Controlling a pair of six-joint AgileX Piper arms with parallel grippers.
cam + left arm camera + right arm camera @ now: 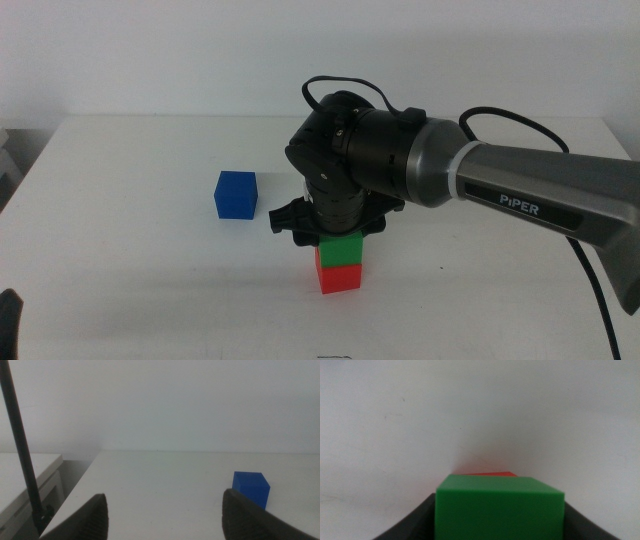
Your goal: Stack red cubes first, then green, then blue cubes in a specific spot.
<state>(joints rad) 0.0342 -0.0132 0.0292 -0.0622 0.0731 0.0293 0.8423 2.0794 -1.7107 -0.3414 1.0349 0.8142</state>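
The red cube (340, 277) stands on the white tabletop near the front middle. Directly on top of it is the green cube (343, 248), and my right gripper (342, 238) comes down over it from above, shut on it. In the right wrist view the green cube (500, 507) fills the space between the two dark jaws, with a sliver of the red cube (487, 474) showing beyond it. The blue cube (236, 194) sits alone to the left of the stack, also seen as the blue cube (251, 489) in the left wrist view. My left gripper (165, 520) waits open at the table's front left corner (8, 320).
The right arm's body (520, 195) stretches across the right half of the table, with a black cable (592, 290) trailing behind it. A thin dark pole (20, 445) and a white side surface (25, 467) lie beyond the table's left edge.
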